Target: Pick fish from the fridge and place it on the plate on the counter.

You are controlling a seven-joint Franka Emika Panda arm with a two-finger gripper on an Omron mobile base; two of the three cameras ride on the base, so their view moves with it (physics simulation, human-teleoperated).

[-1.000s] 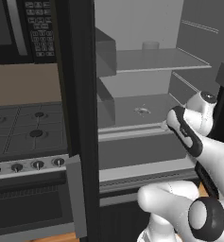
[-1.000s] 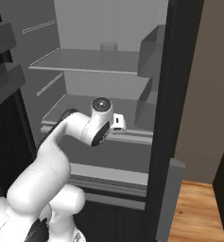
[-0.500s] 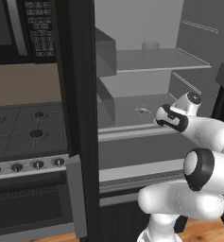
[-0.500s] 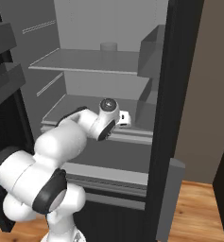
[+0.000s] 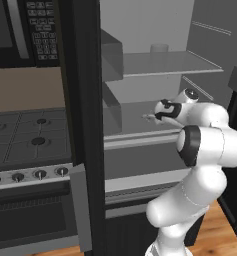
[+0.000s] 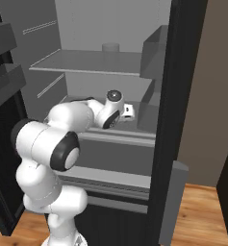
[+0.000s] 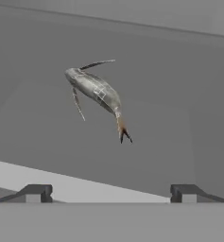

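Fridge (image 5: 140, 30) interior pale grey, two flat grey shelves visible. Upper shelf (image 5: 165, 64): small grey cylindrical container (image 5: 159, 48) stands near back wall. Lower shelf (image 7: 47, 137): fish (image 7: 95, 90) lies directly on it, silvery-grey, slender, head toward upper left of hand view, tail toward lower right, fins sticking out. Pale front edge of lower shelf (image 5: 140, 140) runs across fridge opening.
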